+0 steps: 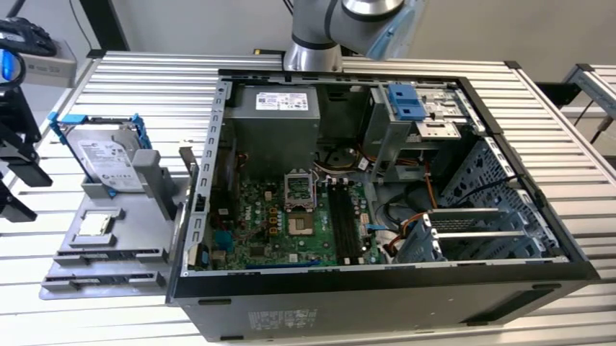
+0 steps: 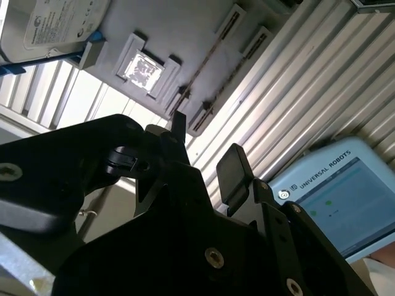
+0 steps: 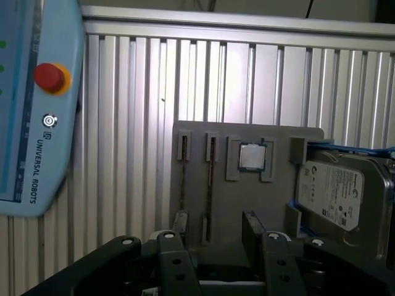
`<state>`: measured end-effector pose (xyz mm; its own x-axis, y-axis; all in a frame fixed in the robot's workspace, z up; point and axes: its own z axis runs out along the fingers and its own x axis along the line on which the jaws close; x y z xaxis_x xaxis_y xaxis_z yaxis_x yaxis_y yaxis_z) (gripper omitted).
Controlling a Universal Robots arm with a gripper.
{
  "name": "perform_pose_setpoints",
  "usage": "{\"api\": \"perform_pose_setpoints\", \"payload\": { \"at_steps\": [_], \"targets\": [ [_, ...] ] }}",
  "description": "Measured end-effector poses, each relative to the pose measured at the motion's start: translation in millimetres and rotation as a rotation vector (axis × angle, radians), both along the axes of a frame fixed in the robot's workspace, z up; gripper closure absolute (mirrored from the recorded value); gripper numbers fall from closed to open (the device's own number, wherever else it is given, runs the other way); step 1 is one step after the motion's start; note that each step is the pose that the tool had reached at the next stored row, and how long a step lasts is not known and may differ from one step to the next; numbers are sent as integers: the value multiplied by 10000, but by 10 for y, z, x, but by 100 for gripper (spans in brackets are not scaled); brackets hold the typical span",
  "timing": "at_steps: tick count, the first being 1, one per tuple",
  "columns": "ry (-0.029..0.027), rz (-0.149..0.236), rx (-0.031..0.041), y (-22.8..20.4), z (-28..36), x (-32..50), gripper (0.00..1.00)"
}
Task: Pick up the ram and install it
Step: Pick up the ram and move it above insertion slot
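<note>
Quick read, taken across the first wrist view. Off to one side of the claw, a pale blue pendant with a red button is laid on the slatted table. It's probably just parked within an operator's reach, well apart from the work.

Straight ahead of the claw, a grey fixture plate is seen with each part kept in its own pocket, presumably so everything is found at a known spot. The ram is stood on its thin edge in a narrow slot of that plate, lined up roughly with the gap between the fingers. It's likely stood that way so its flat faces can be pinched. A second slot is set just beside it, on the pendant side; what's in it can't be told. The claw is spread apart with nothing held, and the ram isn't touched yet.

Past the ram, a small square chip is nested in a pocket, and beyond the other finger a hard drive in a blue frame is propped up.

In the exterior view the case is laid open on its side, so the motherboard's black slots are faced upward, which looks meant for a straight push down. They look unfilled, so the install is judged not done.
</note>
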<state>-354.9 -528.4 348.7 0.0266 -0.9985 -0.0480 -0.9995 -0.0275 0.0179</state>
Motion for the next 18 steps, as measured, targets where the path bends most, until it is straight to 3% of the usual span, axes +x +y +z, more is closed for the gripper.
{"api": "perform_pose_setpoints", "payload": {
  "at_steps": [5, 12, 18],
  "targets": [
    [0, 0, 0, 0, -50, 0, 0],
    [-2, 5, -1, 2, -189, 21, 0],
    [-2, 3, -1, 3, -250, 60, 0]
  ]
}}
